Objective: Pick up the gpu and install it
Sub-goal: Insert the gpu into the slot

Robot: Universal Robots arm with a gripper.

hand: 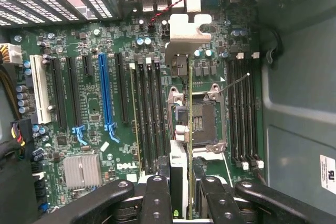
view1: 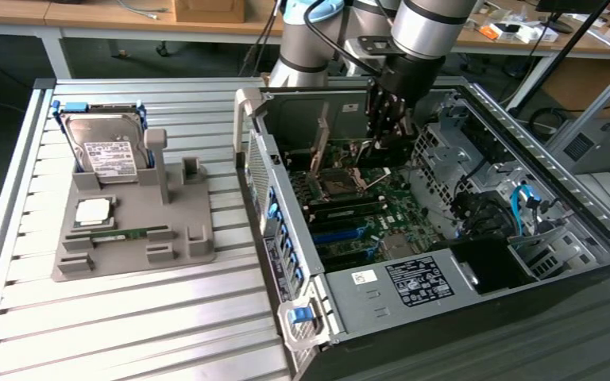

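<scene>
1. Workshop benches with cardboard boxes and cables run along the back; nearer the camera, a ribbed metal table carries a grey parts fixture and an open computer case.
2. In the exterior view the arm reaches down into the case, and the gripper hangs above the motherboard.
3. In the wrist view the black fingers stand close together, closed on the gpu, which is carried edge-on so that it reads as a thin card with a silver bracket.
4. The card sits directly between the fingertips and points down at the board. The CPU socket lies below and just to one side of it, and the blue slot is well off to the other side.
5. Away from the tool, on the fixture, the hard drive stands upright in its blue frame.
6. Handling, as a judgement: the card looks light and stiff, but also fragile, with exposed components and a delicate contact edge. Pinching the card across its full thickness near the top edge, as is done here, seems right. A skewed hold would probably bind in a slot.
</scene>
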